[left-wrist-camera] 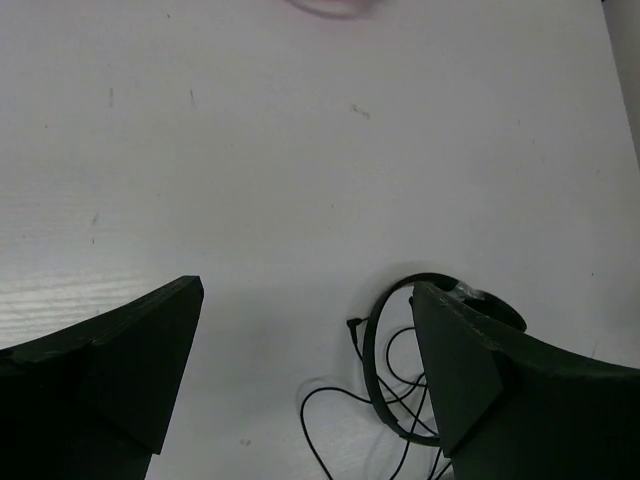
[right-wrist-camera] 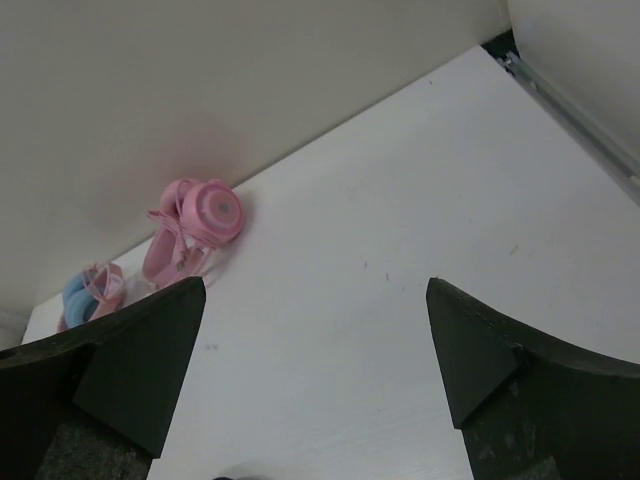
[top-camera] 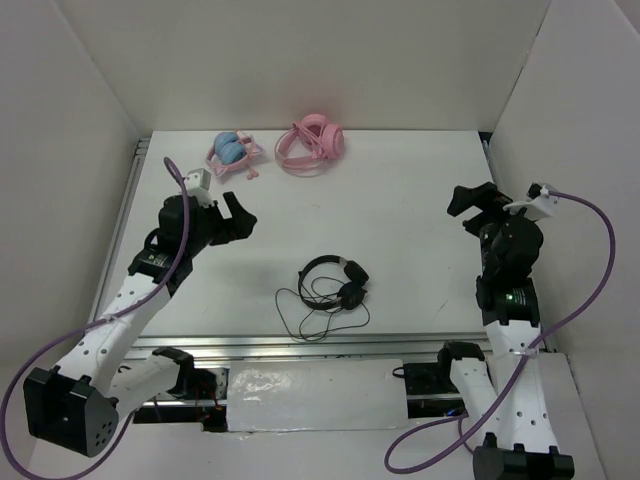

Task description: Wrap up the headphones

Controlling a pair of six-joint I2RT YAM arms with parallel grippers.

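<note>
- Near the middle of the table, the black headphones lie flat, with the cable sprawled in loose loops on their near-left side.
- Risk: the cable is thin and flat on the surface. My fingers could close beside it or catch a single loop, and a pull would then likely drag the light headset instead of winding it.
- Risk: the loops cross each other, so starting from the wrong strand could knot them.
- Left pincer: jaws wide apart, holding nothing, touching nothing, far-left of the headphones.
- Right pincer: equally wide, empty, well apart to the right.
</note>
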